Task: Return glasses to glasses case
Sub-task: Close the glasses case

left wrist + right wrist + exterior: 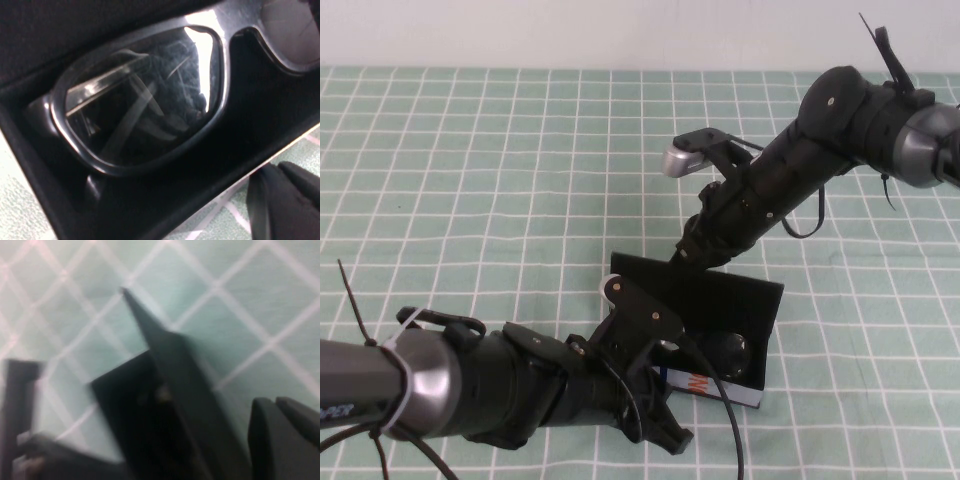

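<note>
The glasses case (760, 300) lies open near the table's front, lid (650, 275) raised at the back, white printed side (715, 388) facing me. The glasses (728, 350) lie inside it; the left wrist view shows a dark lens (140, 115) and frame on the black lining (260, 115). My left gripper (665, 425) is open and empty just at the case's front wall, one finger (282, 205) over the cloth. My right gripper (692, 255) is shut at the lid's far edge (165, 350), one finger (280, 440) apart from it.
A green and white checked cloth (470, 180) covers the table. My left arm (470, 390) fills the front left and my right arm (840, 130) reaches in from the back right. A loose cable (725, 420) hangs in front of the case.
</note>
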`<control>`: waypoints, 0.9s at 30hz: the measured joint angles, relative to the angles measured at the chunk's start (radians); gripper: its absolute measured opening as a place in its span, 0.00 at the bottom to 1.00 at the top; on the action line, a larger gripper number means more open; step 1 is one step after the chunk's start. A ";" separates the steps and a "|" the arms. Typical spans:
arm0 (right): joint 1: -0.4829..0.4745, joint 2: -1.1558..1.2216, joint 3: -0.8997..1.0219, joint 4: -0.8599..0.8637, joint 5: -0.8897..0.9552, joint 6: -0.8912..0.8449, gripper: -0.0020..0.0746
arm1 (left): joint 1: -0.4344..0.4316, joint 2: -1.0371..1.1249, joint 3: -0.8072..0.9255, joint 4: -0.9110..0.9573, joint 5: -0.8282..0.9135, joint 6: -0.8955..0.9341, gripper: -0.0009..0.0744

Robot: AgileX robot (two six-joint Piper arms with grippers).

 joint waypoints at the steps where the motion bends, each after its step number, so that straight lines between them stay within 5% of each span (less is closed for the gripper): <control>1: 0.000 -0.002 0.000 0.017 0.024 -0.005 0.01 | 0.000 0.000 0.000 0.000 0.000 0.000 0.01; 27: 0.090 -0.012 0.112 0.019 0.070 -0.035 0.01 | 0.000 0.000 0.000 -0.005 -0.008 0.008 0.01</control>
